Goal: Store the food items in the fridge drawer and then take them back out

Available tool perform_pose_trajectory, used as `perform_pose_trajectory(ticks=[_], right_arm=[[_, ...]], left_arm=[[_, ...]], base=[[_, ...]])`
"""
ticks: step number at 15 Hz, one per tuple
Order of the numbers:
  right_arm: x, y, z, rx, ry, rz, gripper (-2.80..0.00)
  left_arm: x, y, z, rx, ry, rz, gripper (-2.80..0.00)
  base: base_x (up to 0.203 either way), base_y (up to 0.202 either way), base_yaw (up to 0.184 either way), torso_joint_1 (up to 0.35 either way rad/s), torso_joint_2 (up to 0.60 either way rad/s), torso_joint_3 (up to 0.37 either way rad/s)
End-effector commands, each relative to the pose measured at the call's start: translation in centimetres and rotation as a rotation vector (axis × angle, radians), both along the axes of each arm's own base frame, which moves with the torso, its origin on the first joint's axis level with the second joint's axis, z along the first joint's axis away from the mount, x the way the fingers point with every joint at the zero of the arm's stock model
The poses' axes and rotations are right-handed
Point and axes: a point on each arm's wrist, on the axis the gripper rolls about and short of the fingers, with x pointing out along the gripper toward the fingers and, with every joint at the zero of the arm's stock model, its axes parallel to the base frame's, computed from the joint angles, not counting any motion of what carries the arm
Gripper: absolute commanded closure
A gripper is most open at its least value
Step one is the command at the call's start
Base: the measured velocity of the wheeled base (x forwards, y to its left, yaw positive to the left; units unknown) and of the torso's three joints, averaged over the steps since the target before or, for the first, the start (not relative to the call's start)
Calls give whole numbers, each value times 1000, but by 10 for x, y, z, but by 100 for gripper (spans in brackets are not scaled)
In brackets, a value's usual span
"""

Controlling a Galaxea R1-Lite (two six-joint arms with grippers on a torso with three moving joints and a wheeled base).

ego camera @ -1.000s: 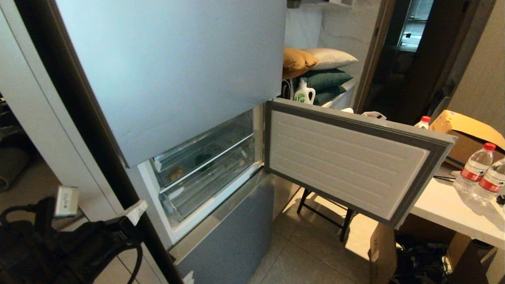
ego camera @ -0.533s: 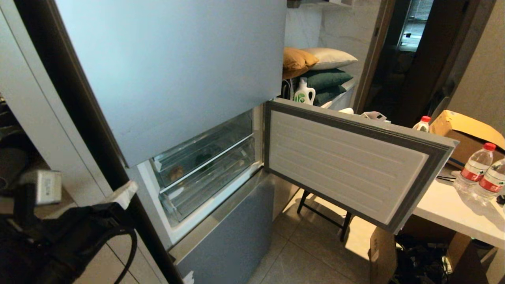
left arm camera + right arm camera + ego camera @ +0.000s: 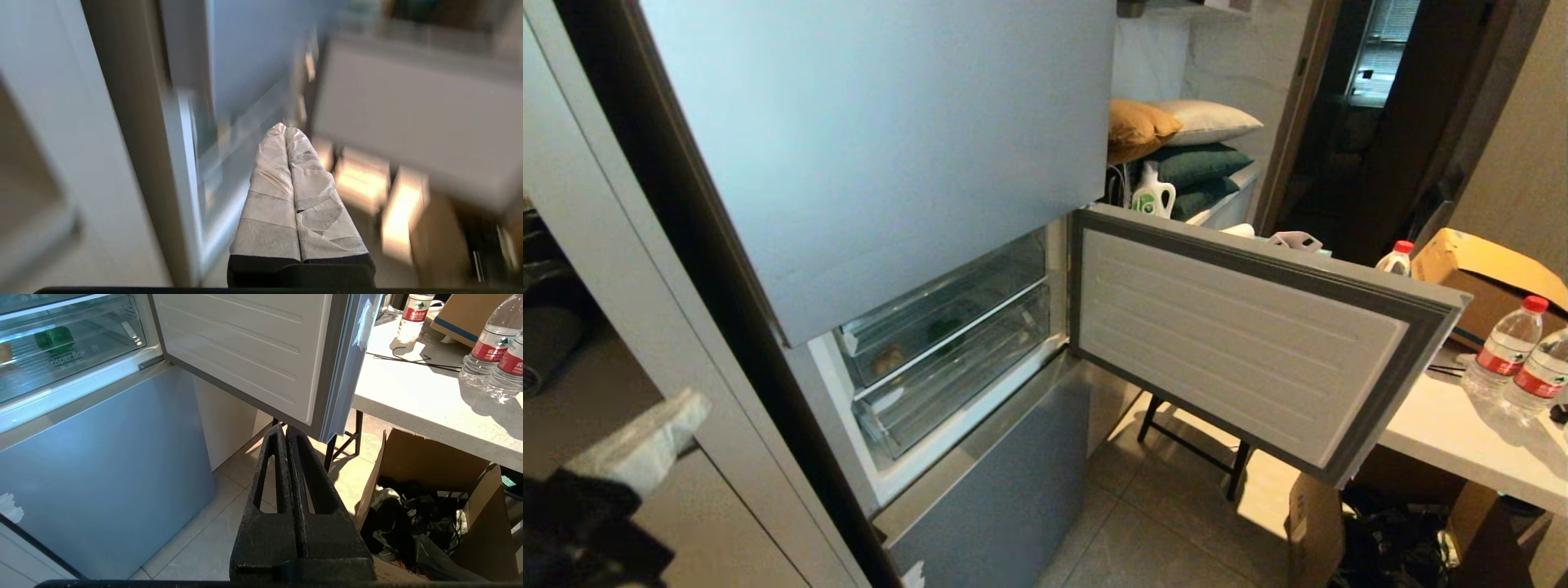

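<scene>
Left arm: only its black end and wrapped fingers show, low in the bottom left corner of the head view.
Left gripper point(image 3: 284, 131): white-wrapped fingers point(image 3: 637, 445) pressed flat together along their whole length, tips touching, nothing between them; it points up and to the right in the head view.
Left gripper wrap: creased pale tape covers both fingers from the tips down to the black base.
Right arm: outside the head view; seen only through its own wrist camera.
Right gripper point(image 3: 282, 428): bare black fingers point(image 3: 310, 486) closed against each other, tips meeting, empty; it hangs in the air, pointing forward, about level.
</scene>
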Motion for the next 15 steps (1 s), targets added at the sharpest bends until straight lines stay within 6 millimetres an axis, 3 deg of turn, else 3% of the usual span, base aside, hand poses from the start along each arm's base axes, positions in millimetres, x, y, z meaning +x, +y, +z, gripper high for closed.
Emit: perform_pose_trajectory(ticks=[1, 5, 9, 15], right_arm=[[0, 0, 0, 0, 2, 0, 0], [0, 0, 0, -1, 2, -1, 0], [0, 0, 0, 0, 1, -1, 0], [0, 0, 0, 0, 2, -1, 0]], left_arm=[[-50, 20, -44, 106, 247, -56, 0], [-92, 35, -98, 197, 513, -186, 0], [-95, 34, -99, 146, 525, 63, 0], [-94, 34, -99, 50, 484, 127, 0]], base=[[0, 0, 0, 0, 0, 0], [0, 0, 0, 0, 0, 0], [0, 0, 0, 0, 0, 0], [0, 0, 0, 0, 0, 0]])
